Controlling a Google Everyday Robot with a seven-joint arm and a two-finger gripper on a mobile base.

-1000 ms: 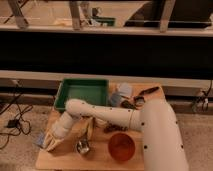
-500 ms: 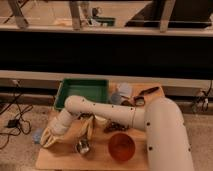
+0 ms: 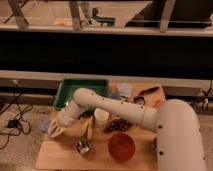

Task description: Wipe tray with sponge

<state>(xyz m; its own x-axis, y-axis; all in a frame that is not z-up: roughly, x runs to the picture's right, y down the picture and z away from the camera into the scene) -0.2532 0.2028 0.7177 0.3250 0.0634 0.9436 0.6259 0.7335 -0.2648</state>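
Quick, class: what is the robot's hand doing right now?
Hand: low at the table's left edge, below the green tray.

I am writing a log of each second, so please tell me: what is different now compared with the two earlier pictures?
The arm has risen a little and drawn slightly back toward the tray, so the gripper now sits higher at the left edge, beside the banana. Nothing was visibly picked up or released. The green tray, the white cup, the orange bowl and the metal cup stayed where they were.
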